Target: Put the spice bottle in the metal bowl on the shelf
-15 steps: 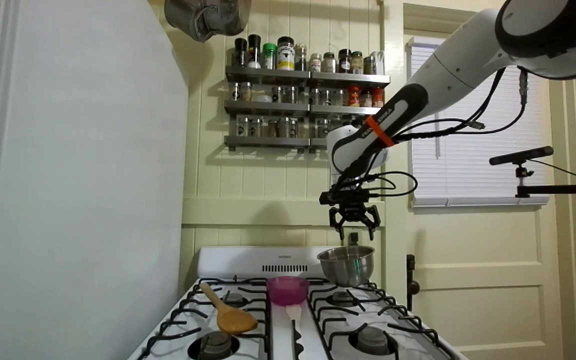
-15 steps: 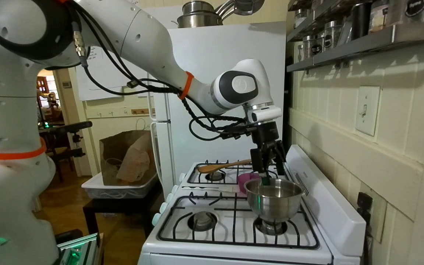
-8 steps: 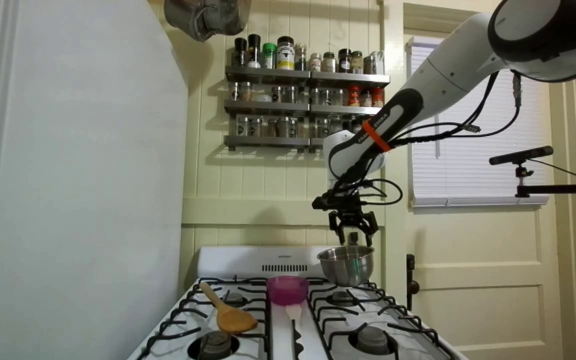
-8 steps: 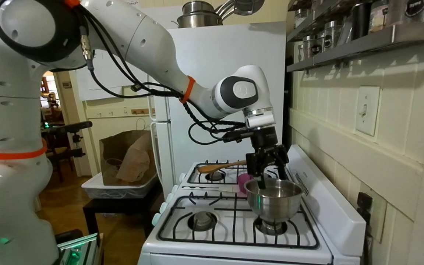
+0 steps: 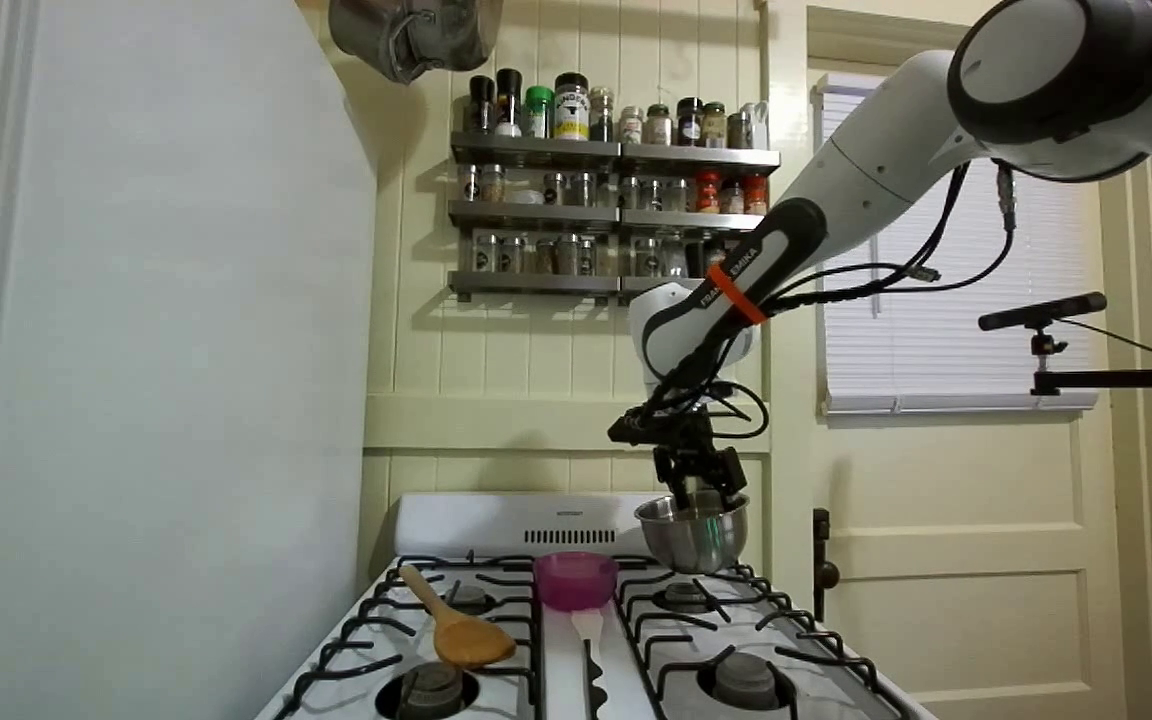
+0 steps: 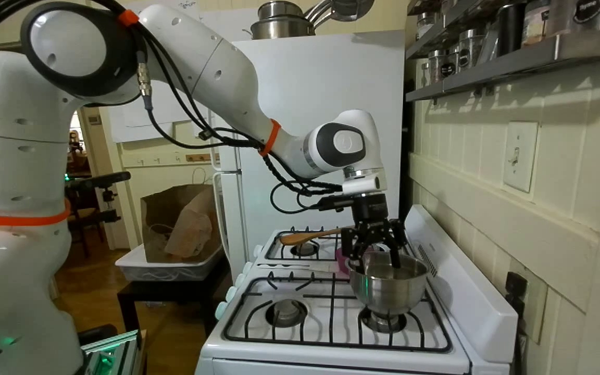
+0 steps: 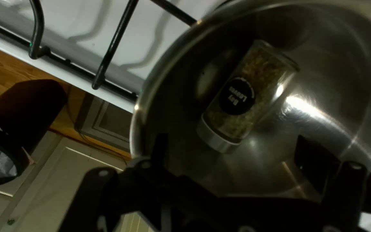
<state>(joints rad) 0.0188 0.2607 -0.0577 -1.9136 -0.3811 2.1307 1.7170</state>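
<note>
The spice bottle (image 7: 262,74), a clear jar with a metal lid and a black "Bay Leaves" label, lies on its side in the metal bowl in the wrist view. The bowl's walls hide it in both exterior views. The shiny metal bowl (image 5: 693,548) is over the back burner; it also shows in an exterior view (image 6: 388,294) and in the wrist view (image 7: 337,83). My gripper (image 7: 231,141) is open, its fingers apart either side of the bottle's lid end, not touching it. In an exterior view the gripper (image 6: 377,266) reaches down inside the bowl's rim. The shelf (image 5: 536,152) carries rows of spice jars.
A pink cup (image 5: 576,583), a wooden spoon (image 5: 471,640) and a white-headed utensil (image 5: 588,628) lie on the stove. The stove's back panel (image 6: 466,297) and the wall stand close behind the bowl. A white fridge (image 6: 321,130) stands beyond the stove.
The arm has come down. The gripper has dropped from above the bowl to inside its rim and has turned somewhat. The bowl has not moved.
</note>
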